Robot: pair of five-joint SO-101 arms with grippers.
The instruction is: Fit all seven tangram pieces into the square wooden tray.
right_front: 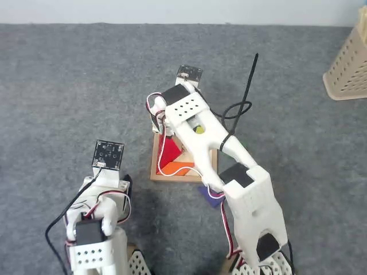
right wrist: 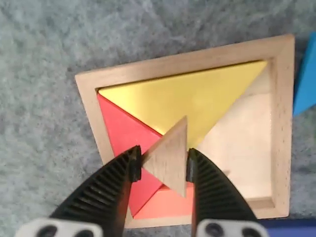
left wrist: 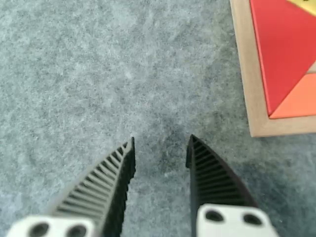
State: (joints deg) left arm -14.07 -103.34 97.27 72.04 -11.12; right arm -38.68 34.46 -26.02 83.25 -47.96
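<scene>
The square wooden tray [right wrist: 281, 123] lies on grey carpet. A large yellow triangle [right wrist: 187, 98] fills its far part, a red triangle [right wrist: 123, 136] sits beside it, and an orange piece [right wrist: 163, 200] lies at the near rim. My right gripper [right wrist: 163, 158] is shut on a plain wooden triangle [right wrist: 170, 153], held just above the tray's middle. In the high view the right arm [right_front: 200, 132] covers much of the tray [right_front: 155, 172]. My left gripper [left wrist: 160, 148] is open over bare carpet, close to the tray's corner [left wrist: 256, 126].
A blue piece [right wrist: 306, 79] lies on the carpet just outside the tray. A dark purple piece [right_front: 206, 195] lies by the tray's near corner. A beige slotted basket [right_front: 350, 63] stands at the far right. A black cable [right_front: 246, 91] rises behind the right arm.
</scene>
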